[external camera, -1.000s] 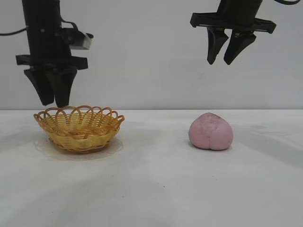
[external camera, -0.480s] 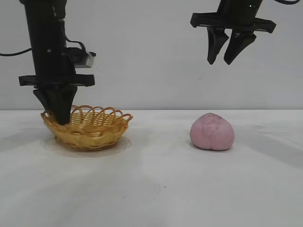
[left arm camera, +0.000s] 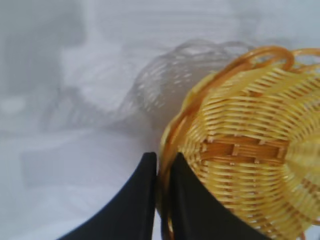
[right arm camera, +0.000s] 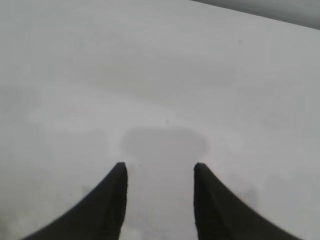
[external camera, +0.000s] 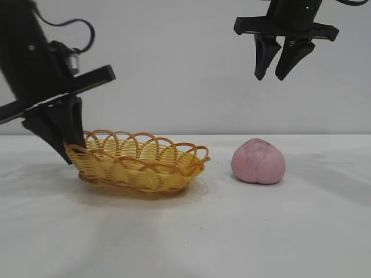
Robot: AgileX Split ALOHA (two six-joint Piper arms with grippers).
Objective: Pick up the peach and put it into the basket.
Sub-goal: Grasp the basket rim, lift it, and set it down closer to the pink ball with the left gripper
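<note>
Setting: a plain white table (external camera: 185,231) before a pale grey wall, seen level from the front, with two black robot arms above it.

Basket: a shallow oval wicker basket (external camera: 139,165), yellow-orange with a looped scalloped rim, sits on the left half of the table. It is tipped, its left end raised and its right end resting on the table.

Left gripper: the left gripper (external camera: 68,152) is tilted and reaches down to the basket's left rim. In the left wrist view its two black fingers (left arm camera: 135,200) are pressed close together with the rim of the basket (left arm camera: 240,150) pinched between them, one finger outside the rim and one inside.

Peach: a dusty pink, rounded peach (external camera: 258,162) with a shallow crease rests on the table to the right of the basket, near its right end but not touching it. Nothing holds it.

Right gripper: the right gripper (external camera: 278,74) hangs high above the table, over and slightly to the right of the peach, well apart from it. Its fingers point downward and stand apart with nothing between them. The right wrist view shows the parted fingers (right arm camera: 112,205) over bare table with a soft shadow (right arm camera: 164,144) beneath.
</note>
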